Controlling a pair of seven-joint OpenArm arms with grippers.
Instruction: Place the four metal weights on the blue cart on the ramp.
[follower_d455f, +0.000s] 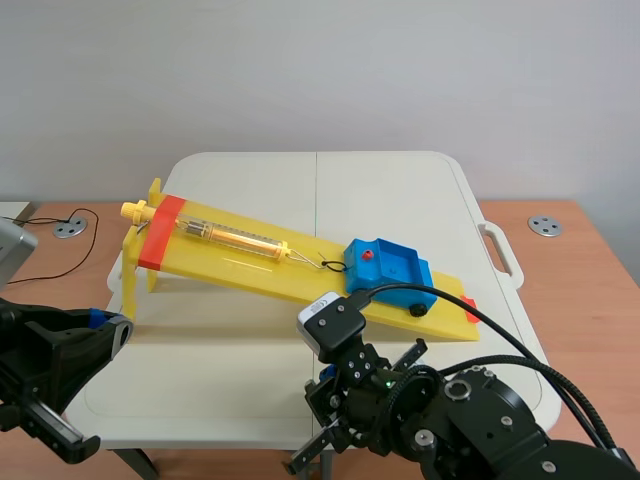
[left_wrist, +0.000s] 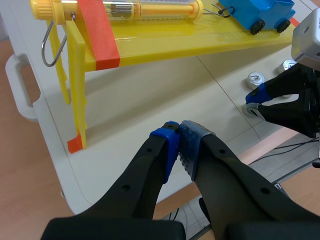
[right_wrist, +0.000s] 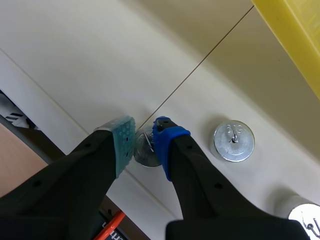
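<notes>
the right hand (right_wrist: 145, 142) hangs low over the counter (right_wrist: 75, 50), on the near side of the ramp (right_wrist: 295, 35) and below its low end. its two pads stand narrowly apart, with the nearest weight (right_wrist: 146, 155) directly beneath and between them. the weight's small wire hook rises in the gap, and neither pad seems to press it yet. so the coming move looks like a straight close and lift, with no sideways correction needed. from there the cart (follower_d455f: 388, 268) lies up and away, parked on the ramp near its low end, with its open tray facing up.

a second weight (right_wrist: 233, 141) sits flat on the counter just beside the first, closer to the ramp. a third weight (right_wrist: 306, 220) is cut off at the edge. the fourth cannot be found in any view.

the left hand (left_wrist: 179, 142) is pressed together on nothing, near the ramp's high end and well apart from the weights, so the right arm is clearly the nearer one.

in the scene view the right arm's bulk hides the weights entirely. the pads also cover most of the nearest weight's disc, so its rim is hard to judge.
</notes>
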